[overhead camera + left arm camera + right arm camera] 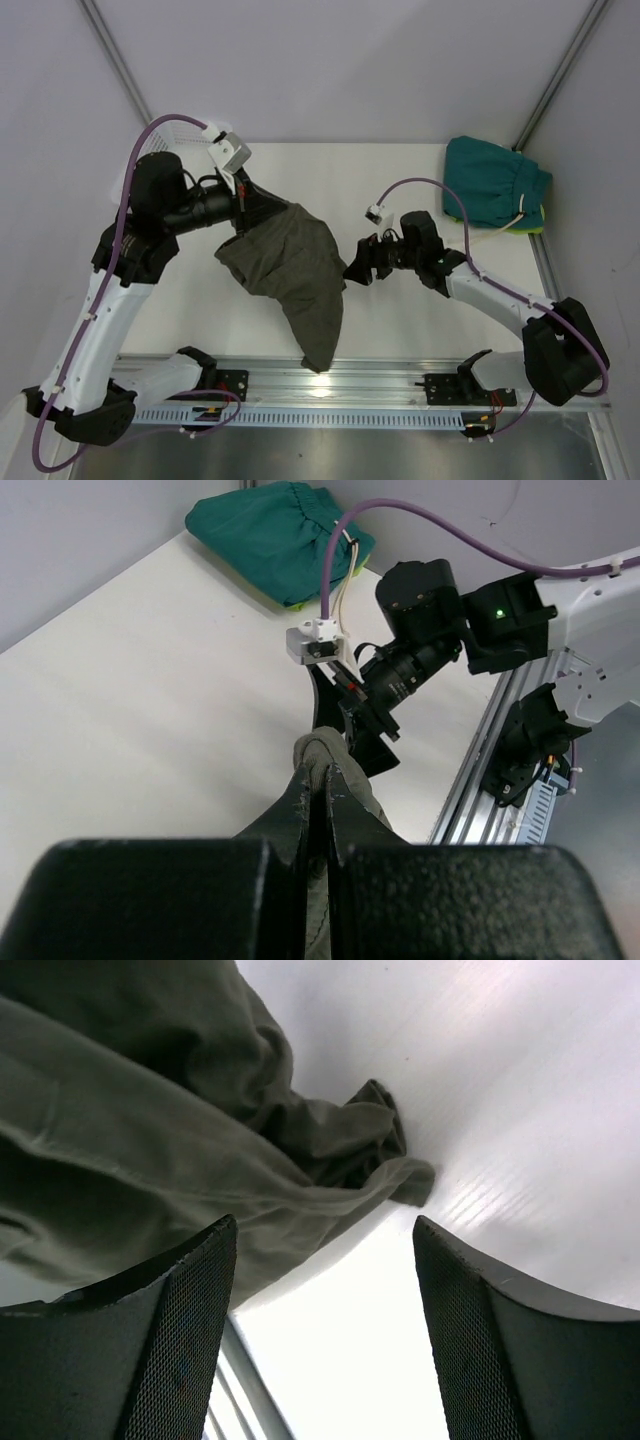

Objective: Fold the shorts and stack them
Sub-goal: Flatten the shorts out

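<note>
- Your left gripper (319, 815) is clenched on a bunched edge of the soft olive-green cloth shorts (297, 268), at the centre of the top view.
- Your right gripper (325, 1290) is released, its jaws wide and gripping nothing; the olive cloth lies just beyond them.
- The folded teal shorts (493, 183) sit at the upper right.
</note>
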### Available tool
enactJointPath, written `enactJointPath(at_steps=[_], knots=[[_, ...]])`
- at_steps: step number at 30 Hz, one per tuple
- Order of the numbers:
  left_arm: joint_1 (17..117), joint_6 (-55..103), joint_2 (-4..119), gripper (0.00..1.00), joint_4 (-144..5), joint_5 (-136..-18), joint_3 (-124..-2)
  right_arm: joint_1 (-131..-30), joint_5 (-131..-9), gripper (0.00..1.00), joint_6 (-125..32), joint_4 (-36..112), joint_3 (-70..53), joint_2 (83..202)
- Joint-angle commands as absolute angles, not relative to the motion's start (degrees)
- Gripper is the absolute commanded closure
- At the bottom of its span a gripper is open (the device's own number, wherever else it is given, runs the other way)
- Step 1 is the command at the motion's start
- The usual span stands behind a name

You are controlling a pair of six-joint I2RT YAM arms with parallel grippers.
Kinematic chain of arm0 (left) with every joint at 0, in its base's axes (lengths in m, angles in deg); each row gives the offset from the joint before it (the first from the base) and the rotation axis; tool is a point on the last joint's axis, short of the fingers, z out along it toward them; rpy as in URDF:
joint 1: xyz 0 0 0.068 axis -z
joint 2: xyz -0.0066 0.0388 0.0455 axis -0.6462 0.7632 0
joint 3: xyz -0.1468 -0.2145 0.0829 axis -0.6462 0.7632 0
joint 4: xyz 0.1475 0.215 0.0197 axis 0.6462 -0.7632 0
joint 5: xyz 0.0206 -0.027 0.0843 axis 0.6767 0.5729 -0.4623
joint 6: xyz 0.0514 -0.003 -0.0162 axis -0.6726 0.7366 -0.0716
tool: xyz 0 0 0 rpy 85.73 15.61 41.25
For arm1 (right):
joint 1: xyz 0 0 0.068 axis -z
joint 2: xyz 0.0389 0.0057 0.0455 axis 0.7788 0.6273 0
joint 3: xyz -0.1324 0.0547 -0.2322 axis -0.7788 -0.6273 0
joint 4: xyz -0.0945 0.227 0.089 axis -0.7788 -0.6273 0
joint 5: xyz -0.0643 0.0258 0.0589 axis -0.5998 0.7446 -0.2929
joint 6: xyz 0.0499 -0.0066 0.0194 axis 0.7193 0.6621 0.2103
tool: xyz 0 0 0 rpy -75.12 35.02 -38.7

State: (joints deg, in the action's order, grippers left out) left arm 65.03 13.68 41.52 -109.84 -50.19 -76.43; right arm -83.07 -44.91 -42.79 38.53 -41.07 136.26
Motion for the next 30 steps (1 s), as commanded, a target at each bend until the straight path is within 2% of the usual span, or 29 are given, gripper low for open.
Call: enactJointPath(at_steps=[1,8,11,13,14,16,17,19,20,26,30], knots=[[64.6,15.1,40.3,1.00,-106.0,-48.5,-76.8,-83.5,-45.0,0.28,-47.0,44.5,-38.7,138.5],[64.6,15.1,40.7,1.00,-105.3,-48.5,-76.5,-83.5,-36.0,0.21,-45.4,54.2,-38.2,142.9],[64.6,14.8,41.6,1.00,-105.1,-48.7,-76.5,-84.1,-30.9,0.23,-44.8,57.5,-39.0,144.4],[64.5,14.7,42.0,1.00,-104.9,-49.0,-76.8,-84.5,-30.1,0.34,-44.3,58.6,-39.4,146.4],[64.4,14.7,42.1,1.00,-104.4,-49.2,-76.6,-84.8,-29.3,0.44,-43.3,60.2,-39.9,147.1],[64.1,14.9,42.3,1.00,-104.0,-49.8,-76.7,-85.4,-28.8,0.57,-41.6,61.9,-40.8,147.8],[63.6,15.0,42.9,1.00,-104.6,-50.2,-77.2,-85.7,-28.9,0.73,-40.3,62.2,-41.3,147.6],[62.6,15.4,43.6,1.00,-105.4,-51.3,-78.7,-86.4,-30.3,0.88,-40.2,59.4,-41.7,145.4],[62.2,15.6,44.0,1.00,-106.1,-51.8,-79.0,-86.6,-33.1,1.00,-40.8,57.6,-42.0,144.3],[59.6,19.1,46.3,1.00,-105.8,-58.2,-82.5,-80.1,-42.8,1.00,-41.2,41.0,-38.7,136.4],[57.5,21.7,53.0,1.00,-104.0,-58.3,-87.7,-74.0,-49.1,1.00,-45.2,26.1,-25.5,137.4]])
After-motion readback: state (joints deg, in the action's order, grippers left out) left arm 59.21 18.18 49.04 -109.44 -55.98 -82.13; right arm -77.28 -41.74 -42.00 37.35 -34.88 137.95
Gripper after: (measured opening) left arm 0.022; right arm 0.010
